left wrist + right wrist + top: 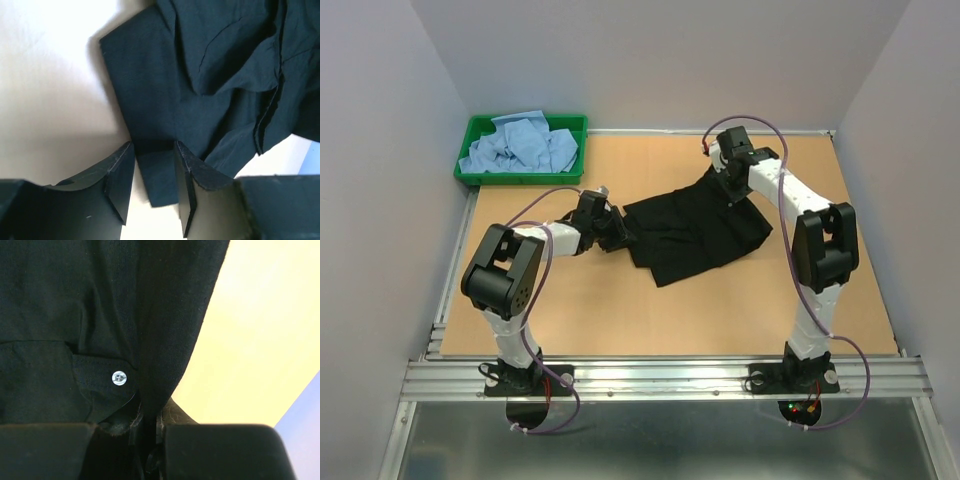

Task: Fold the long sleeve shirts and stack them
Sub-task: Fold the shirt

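Far left, back corner: green tray (510,180), heaped with light blue shirts (525,148), crumpled, well apart from the action. Waiting their turn, by the look of it.

Next along: left gripper (616,232), down low at the left edge of the black shirt (700,230). From the wrist view, jaws about half apart, straddling a narrow flat strip of the cloth, likely a cuff or sleeve end, one finger (120,180) on each side. No pinch visible, no cloth bunched between them.

Centre of the table (620,310): black shirt spread in a rumpled, roughly flat patch, creased and overlapped, nowhere near folded.

Over to the right: right gripper (728,185) at the shirt's far right edge, clamped tight on a fold of black cloth, a small pale button (119,378) just beside the pinch.

Handling, as a judgement: light, limp, no stiffness at all. Bound to sag and drape from any held point, and to drag across the table rather than slide clean. Thin weave, so easy to lose from a shallow bite. Best taken at hems, cuffs or shoulder seams, deep in the jaws, at two points well apart to pull flat.
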